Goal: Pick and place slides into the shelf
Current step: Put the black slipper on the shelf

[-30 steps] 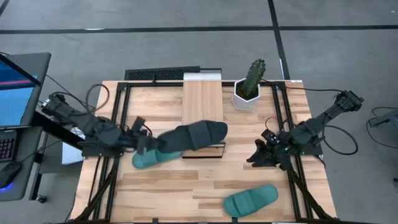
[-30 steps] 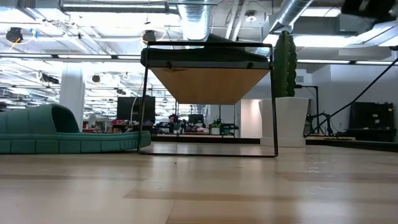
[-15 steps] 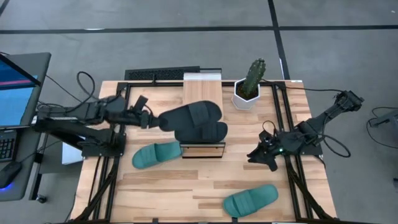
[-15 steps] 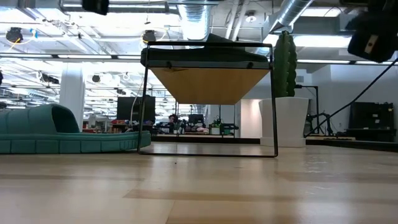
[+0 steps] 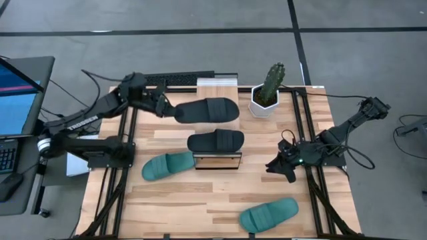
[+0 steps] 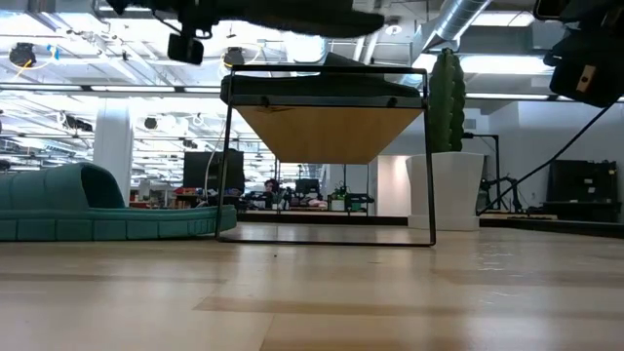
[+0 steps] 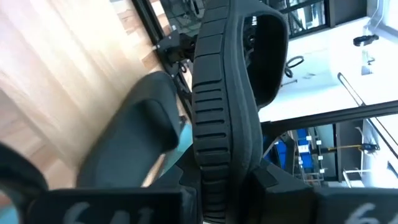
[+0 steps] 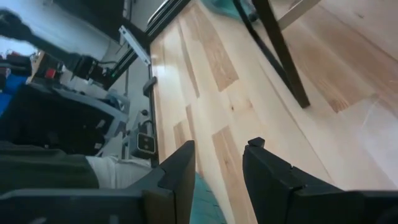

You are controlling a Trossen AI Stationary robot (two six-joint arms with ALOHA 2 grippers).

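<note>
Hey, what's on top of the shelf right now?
One black slide lies on the shelf near its front end. The left tool holds a second black slide above it, hiding the plank beneath.

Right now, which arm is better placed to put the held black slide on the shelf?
The left. Its gripper already grips the black slide over the shelf; the right gripper hangs empty beside the shelf.

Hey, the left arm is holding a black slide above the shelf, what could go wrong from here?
The left gripper pinches the black slide only at one end, so the long free end may sag or twist loose. A second black slide already lies on the shelf; a drop too close could knock it off the front edge. The potted cactus stands right beside the shelf, so an overshoot might tip it. The right gripper waits open at the right side.
</note>
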